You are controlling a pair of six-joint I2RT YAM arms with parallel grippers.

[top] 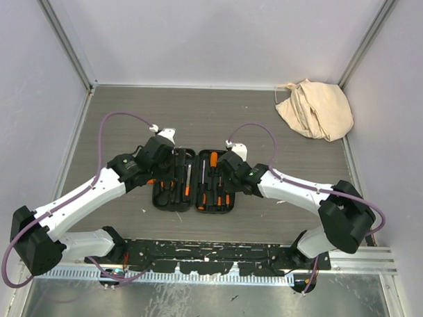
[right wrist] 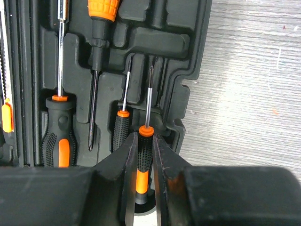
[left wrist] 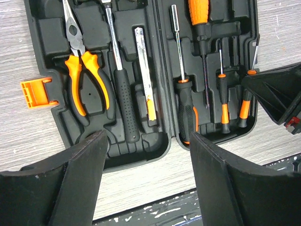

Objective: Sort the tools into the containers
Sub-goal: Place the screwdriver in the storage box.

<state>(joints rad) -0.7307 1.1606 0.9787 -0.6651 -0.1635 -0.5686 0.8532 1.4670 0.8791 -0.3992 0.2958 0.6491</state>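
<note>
Reaching in from the left base, the left arm (top: 85, 192) is bending at its elbow and bringing its wrist over the left half of the open black tool case (top: 170, 200). The case is lying flat in the middle of the desk (top: 220, 117), between the two wrists. The left pincer (left wrist: 148, 136) is hanging with its fingers spread wide and gripping nothing. One finger is sitting over the near rim of the left half and the other over the near rim of the right half, on either side of the hinge. In that wrist's view the orange-handled pliers (left wrist: 82, 70) are lying in their moulded slot, and the orange latch (left wrist: 35, 93) is sticking out from the case's left edge. The right arm (top: 297, 191) is folding back from its base and stretching leftward, its wrist hovering over the right half. The right pincer (right wrist: 145, 136) is standing narrow, pinching the black-and-orange handle of a small screwdriver (right wrist: 146, 130). The screwdriver's shaft is pointing away along the outermost slot of the right half, just beside a second small screwdriver (right wrist: 123, 117) already lying in the next slot. Whether the gripped tool is resting in its slot or hanging just above it cannot be told. Any marking on the handles is showing too small to read. A beige cloth bag (top: 316, 108) is slumping in the far right corner, well apart from the case.
</note>
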